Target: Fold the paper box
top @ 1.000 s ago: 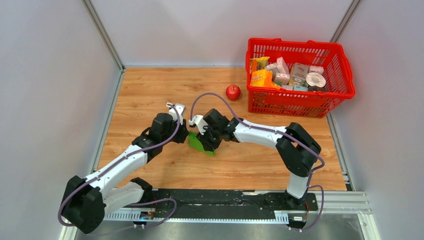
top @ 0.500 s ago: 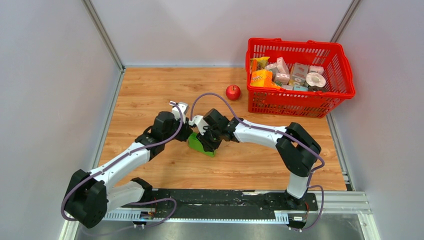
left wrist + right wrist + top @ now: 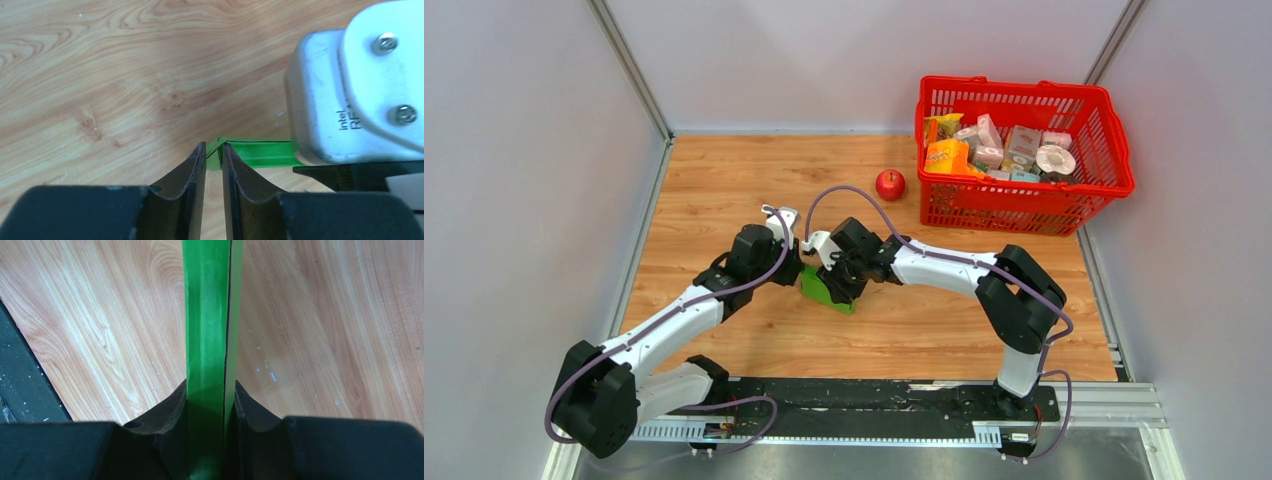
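The bright green paper box (image 3: 822, 288) stands on edge on the wooden table between my two grippers. My right gripper (image 3: 836, 280) is shut on it: in the right wrist view the green card (image 3: 207, 315) runs straight up between the fingers (image 3: 210, 387). My left gripper (image 3: 799, 268) nears the box from the left. In the left wrist view its jaws (image 3: 214, 150) stand narrow, holding nothing yet, with the edge of the green box (image 3: 260, 152) just beyond their tips. The right arm's white camera housing (image 3: 350, 85) sits close above.
A red apple (image 3: 890, 184) lies behind the grippers. A red basket (image 3: 1114, 150) with several small printed packages stands at the back right. Grey walls close in both sides, and the black base rail (image 3: 874, 400) runs along the near edge.
My left arm has edged right toward the box and its jaws have narrowed a little. The right gripper and the box have stayed put.
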You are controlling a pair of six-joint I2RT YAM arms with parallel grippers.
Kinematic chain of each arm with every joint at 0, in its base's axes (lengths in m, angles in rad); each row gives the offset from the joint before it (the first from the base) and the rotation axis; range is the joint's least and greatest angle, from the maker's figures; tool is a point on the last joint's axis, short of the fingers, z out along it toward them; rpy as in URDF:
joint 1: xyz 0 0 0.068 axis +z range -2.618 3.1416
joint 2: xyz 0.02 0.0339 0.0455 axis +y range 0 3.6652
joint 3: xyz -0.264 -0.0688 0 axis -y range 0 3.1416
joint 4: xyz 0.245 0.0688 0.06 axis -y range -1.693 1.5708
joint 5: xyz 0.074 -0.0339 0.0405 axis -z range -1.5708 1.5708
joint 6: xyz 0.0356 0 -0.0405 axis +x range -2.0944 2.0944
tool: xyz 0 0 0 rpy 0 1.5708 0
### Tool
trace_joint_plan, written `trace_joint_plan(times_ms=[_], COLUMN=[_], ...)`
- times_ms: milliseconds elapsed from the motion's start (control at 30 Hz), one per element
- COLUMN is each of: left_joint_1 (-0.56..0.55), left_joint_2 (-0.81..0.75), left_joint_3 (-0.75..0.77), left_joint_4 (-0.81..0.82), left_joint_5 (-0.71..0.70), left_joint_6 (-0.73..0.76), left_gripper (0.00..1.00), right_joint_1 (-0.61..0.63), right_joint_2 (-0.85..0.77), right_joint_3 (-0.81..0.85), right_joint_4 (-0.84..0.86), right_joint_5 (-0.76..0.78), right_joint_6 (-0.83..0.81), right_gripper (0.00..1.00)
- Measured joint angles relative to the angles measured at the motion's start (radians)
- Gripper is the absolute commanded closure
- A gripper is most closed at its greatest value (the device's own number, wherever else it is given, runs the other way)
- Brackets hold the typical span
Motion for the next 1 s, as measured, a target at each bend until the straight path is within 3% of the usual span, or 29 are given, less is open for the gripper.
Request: trace_joint_plan(times_ms=[233,533,633,800,1000], left_joint_1=[0.0,0.0,0.0,0.0,0.0], left_joint_2=[0.009,0.019,0.019,0.021,0.026], left_joint_3=[0.0,0.0,0.0,0.0,0.0], left_joint_4=[-0.032,-0.026,-0.018,-0.01,-0.003], left_joint_5=[-0.012,-0.006,-0.002,0.007,0.014], left_joint_6=[-0.001,-0.002,-0.002,-0.001,-0.002], left_gripper=[0.75,0.67,0.68,0.78,0.74], right_joint_1=[0.0,0.0,0.0,0.0,0.0], right_joint_2=[0.0,0.0,0.0,0.0,0.0], right_joint_3=[0.0,0.0,0.0,0.0,0.0], right_joint_4=[0.0,-0.001,-0.002,-0.002,-0.002], right_joint_5=[-0.003,-0.007,-0.009,-0.011,-0.011], right_joint_6=[0.0,0.0,0.0,0.0,0.001], right_gripper=[0.9,0.9,0.9,0.9,0.9])
